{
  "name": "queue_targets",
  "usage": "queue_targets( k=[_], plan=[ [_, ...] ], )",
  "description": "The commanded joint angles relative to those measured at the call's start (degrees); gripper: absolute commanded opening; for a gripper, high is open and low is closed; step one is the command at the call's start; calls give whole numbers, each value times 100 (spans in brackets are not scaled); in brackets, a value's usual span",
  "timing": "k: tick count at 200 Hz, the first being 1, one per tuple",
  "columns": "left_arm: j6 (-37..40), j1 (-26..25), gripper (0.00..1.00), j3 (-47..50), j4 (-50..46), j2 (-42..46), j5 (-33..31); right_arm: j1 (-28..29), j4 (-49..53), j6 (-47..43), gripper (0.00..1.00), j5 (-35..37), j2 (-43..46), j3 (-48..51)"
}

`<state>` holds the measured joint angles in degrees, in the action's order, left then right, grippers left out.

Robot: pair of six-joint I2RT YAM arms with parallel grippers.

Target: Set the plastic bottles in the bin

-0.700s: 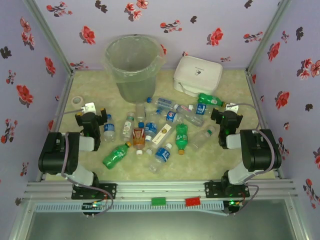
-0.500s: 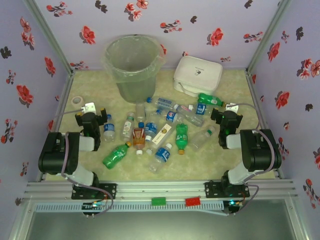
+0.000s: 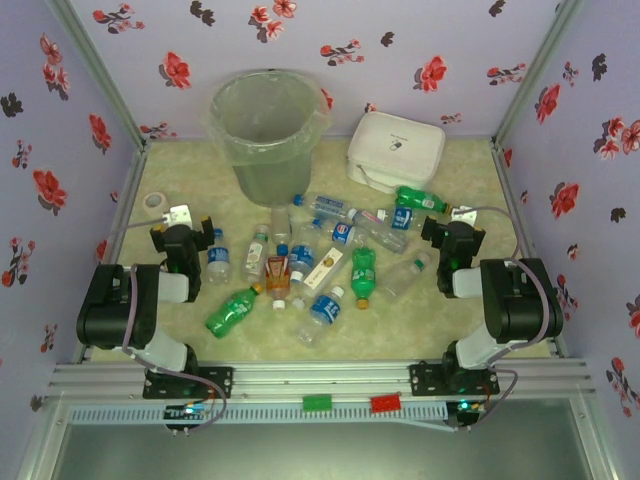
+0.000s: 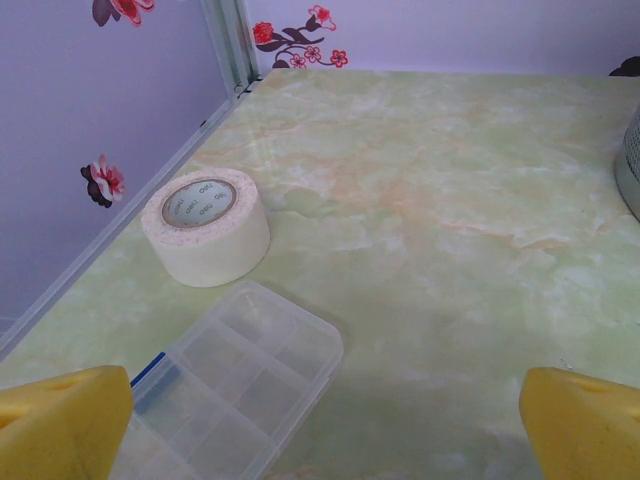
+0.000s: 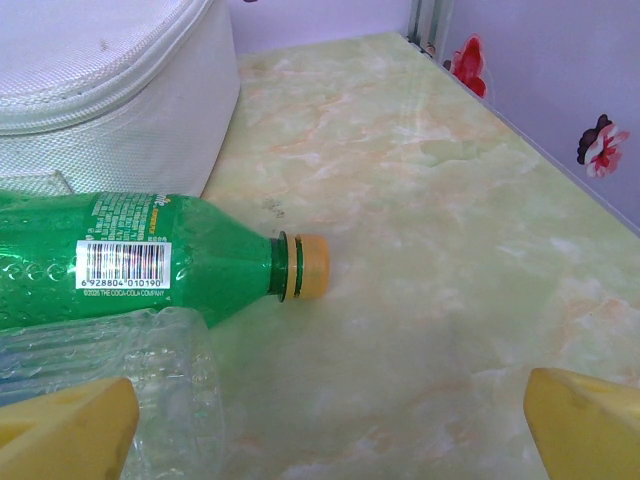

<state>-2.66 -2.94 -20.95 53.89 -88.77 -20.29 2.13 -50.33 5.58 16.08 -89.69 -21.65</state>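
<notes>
While both arms sit near the front edge with nothing picked up, the risks look mostly about aim. Left gripper [image 4: 320,430] has its jaws spread wide and empty. What lies right ahead of it is an organizer [image 4: 240,370] and tape [image 4: 205,230], not bottles, so a straight reach would probably grab junk. Right gripper [image 5: 325,425] is wide open and empty too, with a crumpled clear bottle [image 5: 120,380] just beside one finger. A green bottle [image 5: 150,260] lies behind that, right up against the white box [image 5: 100,90]. Being round and on its side, the green one could roll away from a sloppy pinch, or the fingers might jam on the box.

Mid-table, the bottles [image 3: 310,265] lie in a tight heap, several touching, with a carton [image 3: 325,268] mixed in. A grab there may catch two things, or the carton itself. Farthest back stands the bin [image 3: 262,165], tall, with a loose bag over its rim. A low carry could clip that rim or tip it.
</notes>
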Motion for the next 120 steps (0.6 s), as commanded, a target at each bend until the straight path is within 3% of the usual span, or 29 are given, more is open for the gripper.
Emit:
queue_targets(
  k=[1,91,120],
  plan=[
    [-67,45,100,-69,-17,-15,78,-20,-98,6,100,-69,18,-38],
    [-67,31,100,-41,10,68,-55,-11,-69,-44,100,-95,112,-29],
    [243,-147,100,265,487,210,-61,59,1131,-67,100,52,910,-310]
  ],
)
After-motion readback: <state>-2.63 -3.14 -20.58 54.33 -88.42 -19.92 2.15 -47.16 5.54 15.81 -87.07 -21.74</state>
